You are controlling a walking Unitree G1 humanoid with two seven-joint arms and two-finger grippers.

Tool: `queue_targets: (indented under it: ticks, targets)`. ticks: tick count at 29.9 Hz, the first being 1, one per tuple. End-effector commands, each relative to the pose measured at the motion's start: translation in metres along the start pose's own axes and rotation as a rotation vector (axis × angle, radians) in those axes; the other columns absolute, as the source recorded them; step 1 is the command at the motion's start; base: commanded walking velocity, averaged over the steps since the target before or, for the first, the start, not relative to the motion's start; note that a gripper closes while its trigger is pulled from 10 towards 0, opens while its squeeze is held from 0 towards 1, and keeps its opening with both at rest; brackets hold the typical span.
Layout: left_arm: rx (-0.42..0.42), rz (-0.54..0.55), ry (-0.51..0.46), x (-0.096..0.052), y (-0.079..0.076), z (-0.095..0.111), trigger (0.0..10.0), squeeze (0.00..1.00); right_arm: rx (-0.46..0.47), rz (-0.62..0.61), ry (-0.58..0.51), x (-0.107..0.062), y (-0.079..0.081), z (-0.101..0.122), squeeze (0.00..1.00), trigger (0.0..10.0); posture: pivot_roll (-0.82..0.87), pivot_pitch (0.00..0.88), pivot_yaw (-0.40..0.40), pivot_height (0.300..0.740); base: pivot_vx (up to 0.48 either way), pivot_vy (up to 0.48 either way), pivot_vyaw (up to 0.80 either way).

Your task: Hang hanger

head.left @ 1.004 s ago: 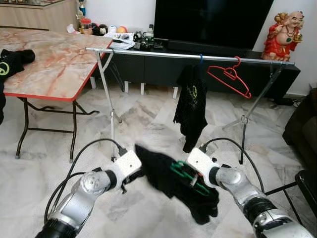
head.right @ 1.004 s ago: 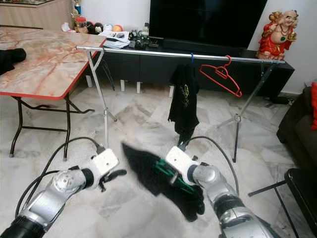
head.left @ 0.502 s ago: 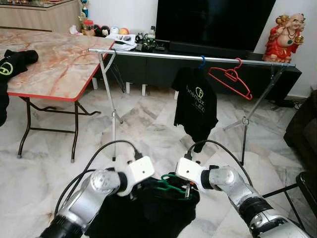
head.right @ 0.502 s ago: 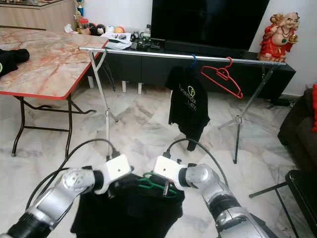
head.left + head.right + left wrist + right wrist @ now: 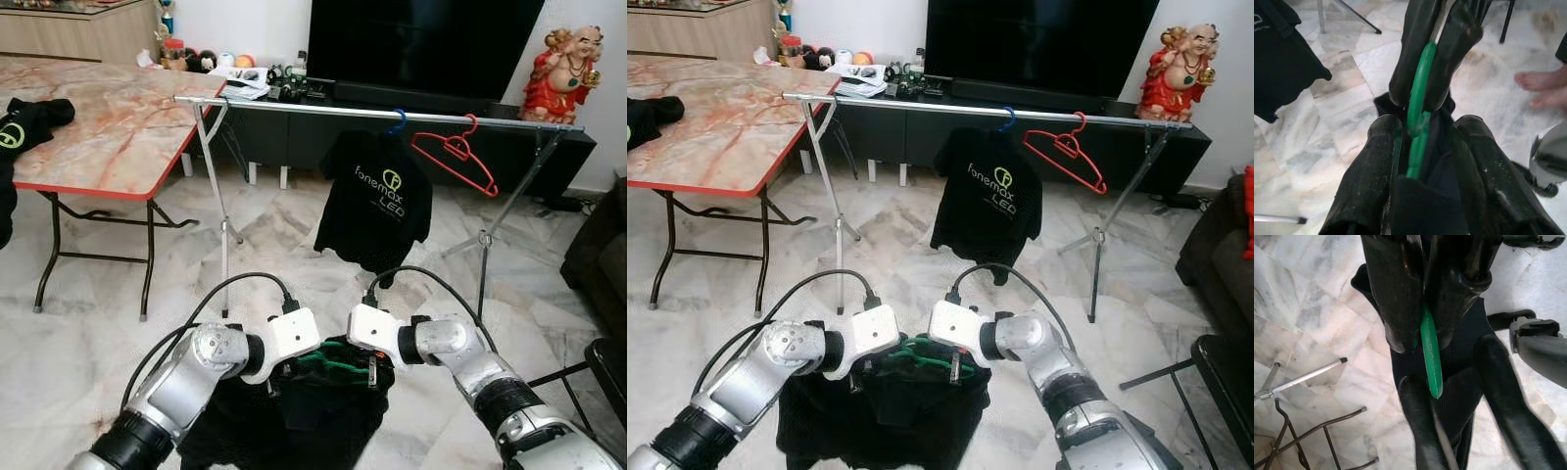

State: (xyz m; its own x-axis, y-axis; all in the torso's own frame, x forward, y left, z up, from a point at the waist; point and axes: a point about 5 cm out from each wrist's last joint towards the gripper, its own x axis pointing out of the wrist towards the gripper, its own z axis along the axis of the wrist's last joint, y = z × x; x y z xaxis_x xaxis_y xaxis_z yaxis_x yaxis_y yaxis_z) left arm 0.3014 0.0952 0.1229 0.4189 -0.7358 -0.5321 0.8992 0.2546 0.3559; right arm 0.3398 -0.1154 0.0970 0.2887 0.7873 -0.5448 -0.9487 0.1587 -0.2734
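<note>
While clamped by right pincer (image 5: pixel 364 369), green hanger (image 5: pixel 328 364) carries black shirt (image 5: pixel 294 416).

Green hanger (image 5: pixel 333 364), black shirt (image 5: pixel 294 416)

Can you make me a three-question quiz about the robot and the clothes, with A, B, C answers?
1. Where does the red hanger hang?
A. on the metal rail
B. on the table
C. on the floor

2. What colour is the hanger held by the grippers?
A. blue
B. green
C. yellow

3. What is the right gripper doing?
A. hanging open over the floor
B. holding a cup
C. shut on the green hanger

Answers:
1. A, its hook sits over the rail beside the hanging black shirt.
2. B, a green bar shows between the black fingers in both wrist views.
3. C, its two fingers pinch the green hanger, which carries a black garment; the left gripper grips it too.
</note>
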Motion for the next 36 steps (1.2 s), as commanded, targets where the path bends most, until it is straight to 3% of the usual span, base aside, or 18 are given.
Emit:
queue_targets:
  ticks: [1,16,17,19,20,21,36]
  targets:
    - [0.031,-0.015,0.005,0.003,-0.001,0.006,10.0,0.00,-0.051,-0.043,-0.079,-0.008,-0.015,0.021,0.00,0.0,0.14,0.000,-0.090,0.740,0.000,0.000,0.00]
    - [0.079,-0.013,0.045,0.011,0.003,0.013,10.0,0.00,-0.082,0.000,-0.143,-0.008,-0.019,0.038,0.00,0.0,0.14,0.000,-0.086,0.740,0.000,0.000,0.00]
    - [0.088,-0.028,0.051,0.012,0.002,0.013,8.1,0.00,-0.081,0.000,-0.144,-0.008,-0.019,0.038,0.00,0.0,0.14,0.000,-0.086,0.740,0.000,0.000,0.00]
    - [0.092,-0.032,0.054,0.012,0.001,0.013,8.1,0.00,-0.080,0.000,-0.145,-0.008,-0.019,0.038,0.00,0.0,0.14,0.000,-0.085,0.740,0.000,0.000,0.00]
    - [0.100,-0.034,0.059,0.012,0.001,0.013,3.8,0.00,-0.081,0.001,-0.146,-0.008,-0.019,0.038,0.00,0.0,0.14,0.000,-0.085,0.740,0.000,0.000,0.00]
    - [0.107,-0.033,0.066,0.013,0.001,0.013,0.3,0.00,-0.080,0.003,-0.146,-0.008,-0.019,0.039,0.00,0.0,0.14,0.000,-0.085,0.740,0.000,0.000,0.00]
    - [0.110,-0.038,0.088,0.014,0.001,0.012,0.0,0.00,-0.072,0.003,-0.146,-0.006,-0.019,0.039,0.00,0.0,0.14,0.000,-0.081,0.740,0.000,0.000,0.00]
